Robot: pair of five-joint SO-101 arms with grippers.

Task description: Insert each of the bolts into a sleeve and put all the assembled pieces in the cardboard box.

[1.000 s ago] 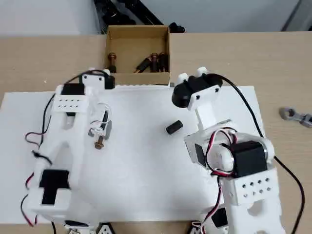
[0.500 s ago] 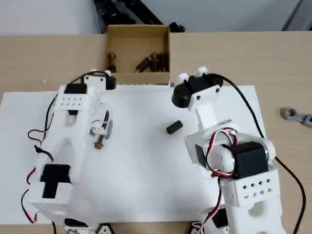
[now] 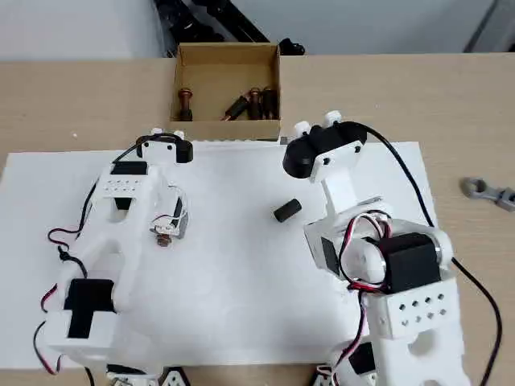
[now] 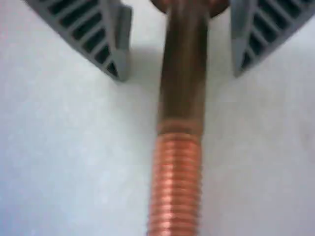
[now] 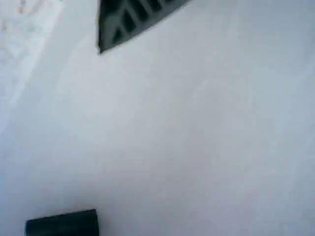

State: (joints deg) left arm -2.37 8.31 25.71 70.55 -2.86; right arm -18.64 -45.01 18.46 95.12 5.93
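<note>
1. Copper is what I see right under me: one copper bolt [image 4: 179,147] lies flat on the white sheet [image 3: 233,297].
2. My left gripper [image 4: 179,71] is wide open. One grey finger [image 4: 106,44] stands on each side of the bolt, with a little gap both ways. I am holding nothing.
3. The bolt's long way runs straight out from between my fingers. Its head is up by my fingers and its screw end points away from me. So my fingers stand across it, and I think that is a good way to squeeze it.
4. The black sleeve [image 3: 287,210] lies on its side on the sheet. It is well apart from the bolt, over toward my right arm.
5. My right gripper [image 3: 306,157] is near the sleeve, much nearer than my left one. I cannot tell if it is open or closed.
6. The cardboard box [image 3: 228,129] sits at the far edge of the sheet. Some finished pieces [image 3: 251,103] lie inside it.
7. I think this bolt and this sleeve are the last pair to join. My guess is that the left side should pinch the bolt first, and the right side should take the sleeve.
</note>
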